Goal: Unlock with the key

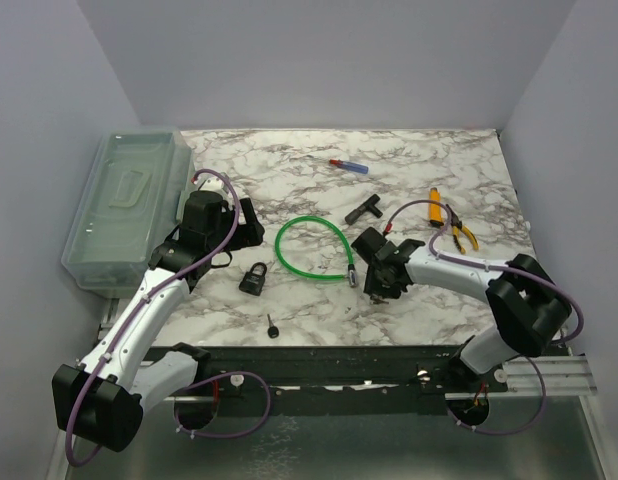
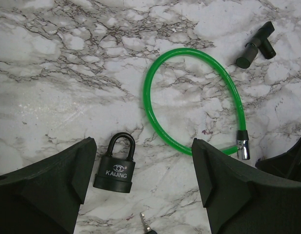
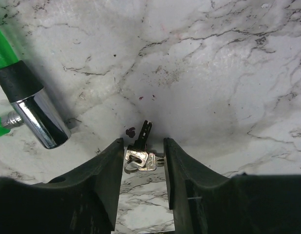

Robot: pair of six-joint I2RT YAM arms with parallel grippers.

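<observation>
I'm on the key pickup: my right gripper [image 3: 143, 161] stands apart astride the small key [image 3: 141, 139], not clamped (padlock [image 2: 115, 168] lies on the table below my wide-open left gripper [image 2: 143, 151] fingers). Next: close squarely, lift.

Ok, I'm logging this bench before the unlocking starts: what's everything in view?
Table: one, white-grey marble, under everything.
Storage box: one, clear, far left.
Padlock: one, black, shackle closed, below the left gripper.
Cable lock: one, green, centre.
Single key: one, black-headed, near edge, in front of the padlock.
Key bunch: one, silver, between the right gripper's fingers.
T-shaped tool: one, black, behind the cable lock.
Pen-like tool: one, red and blue, far centre.
Pliers: one, yellow handles, right side.
Orange tool: one, orange, beside the pliers.
Left gripper: one, black, open.
Right gripper: one, black, open around the key bunch.
</observation>
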